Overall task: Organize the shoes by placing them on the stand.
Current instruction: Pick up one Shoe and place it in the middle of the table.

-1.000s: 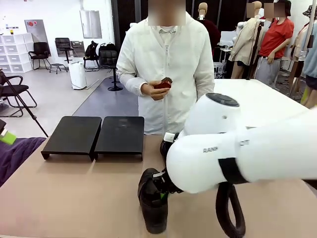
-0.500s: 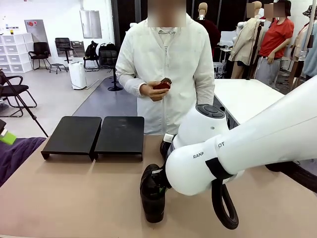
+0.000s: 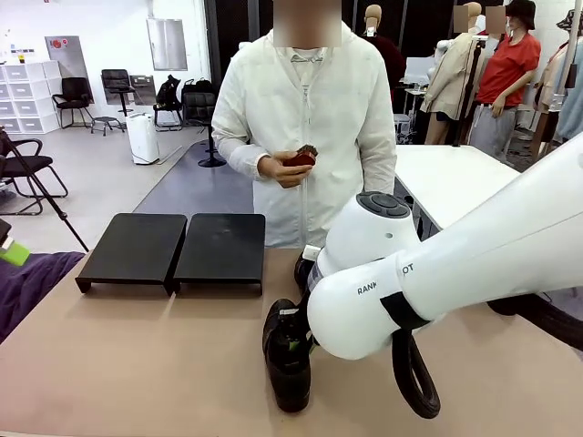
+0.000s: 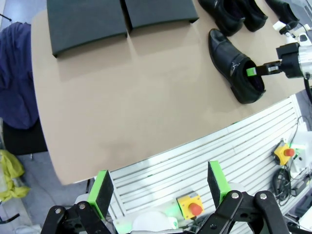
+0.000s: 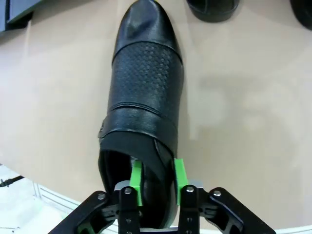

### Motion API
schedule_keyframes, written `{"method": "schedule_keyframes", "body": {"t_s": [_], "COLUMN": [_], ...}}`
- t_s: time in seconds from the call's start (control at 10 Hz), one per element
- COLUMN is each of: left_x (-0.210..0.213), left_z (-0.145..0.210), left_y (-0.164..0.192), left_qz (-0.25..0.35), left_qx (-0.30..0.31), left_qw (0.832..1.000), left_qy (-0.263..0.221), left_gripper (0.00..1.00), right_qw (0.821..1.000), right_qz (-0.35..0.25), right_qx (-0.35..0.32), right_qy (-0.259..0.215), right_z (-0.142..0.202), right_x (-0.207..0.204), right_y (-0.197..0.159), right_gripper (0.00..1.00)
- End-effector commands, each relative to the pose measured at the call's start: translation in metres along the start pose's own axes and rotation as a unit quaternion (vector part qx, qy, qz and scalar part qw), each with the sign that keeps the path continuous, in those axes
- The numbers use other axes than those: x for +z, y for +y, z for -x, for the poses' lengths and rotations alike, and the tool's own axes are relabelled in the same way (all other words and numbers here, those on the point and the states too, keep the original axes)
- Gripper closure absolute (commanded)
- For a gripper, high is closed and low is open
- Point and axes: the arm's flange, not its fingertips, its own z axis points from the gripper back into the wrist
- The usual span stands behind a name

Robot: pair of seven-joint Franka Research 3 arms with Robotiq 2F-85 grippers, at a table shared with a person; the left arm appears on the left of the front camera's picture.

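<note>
One black shoe (image 3: 290, 364) (image 4: 234, 63) (image 5: 146, 83) rests flat on the tan table near its front edge, toe pointing away from me. My right gripper (image 3: 296, 341) (image 4: 253, 70) (image 5: 157, 178) is at its heel, one green pad inside the opening and one outside, straddling the side wall; whether they still press it is unclear. The stand (image 3: 173, 246) (image 4: 117, 14) sits bare at the far left. More shoes (image 4: 229, 12) (image 5: 212, 9) lie beyond, partly behind my right arm. My left gripper (image 4: 159, 186) hangs open off the table's front edge.
A person in a white coat stands at the far side, holding a small dark red object (image 3: 301, 155). A purple cloth (image 3: 27, 282) (image 4: 17, 83) lies off the table's left end. Bare tabletop (image 3: 137, 355) stretches between the stand and the shoe.
The shoe has come down and shifted slightly right, and now sits flat on the table. My right arm has lowered with it. The left gripper has not moved.
</note>
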Motion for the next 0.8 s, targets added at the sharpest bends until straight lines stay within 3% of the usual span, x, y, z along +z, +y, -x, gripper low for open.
{"method": "schedule_keyframes", "body": {"t_s": [0.0,0.2,0.4,0.6,0.7], "left_x": [0.001,0.001,0.001,0.001,0.001], "left_z": [0.001,0.001,0.001,0.001,0.001], "left_y": [0.000,0.000,0.000,0.000,0.000], "left_qz": [0.006,0.006,0.006,0.006,0.006], "left_qx": [-0.002,-0.002,-0.002,-0.002,-0.002], "left_qw": [1.000,1.000,1.000,1.000,1.000], "left_qy": [0.000,0.000,0.000,0.000,0.000], "left_gripper": [0.00,0.00,0.00,0.00,0.00], "right_qw": [0.999,0.997,0.991,0.982,0.984], "right_qz": [-0.029,-0.013,0.017,-0.018,-0.052], "right_qx": [-0.009,0.017,0.074,0.125,0.092], "right_qy": [0.026,0.068,0.106,0.143,0.144], "right_z": [-0.004,-0.008,-0.013,-0.010,-0.010], "right_x": [0.024,0.080,0.156,0.242,0.278], "right_y": [0.001,-0.025,-0.087,-0.166,-0.205], "right_gripper": [0.00,0.00,0.00,0.00,0.00]}}
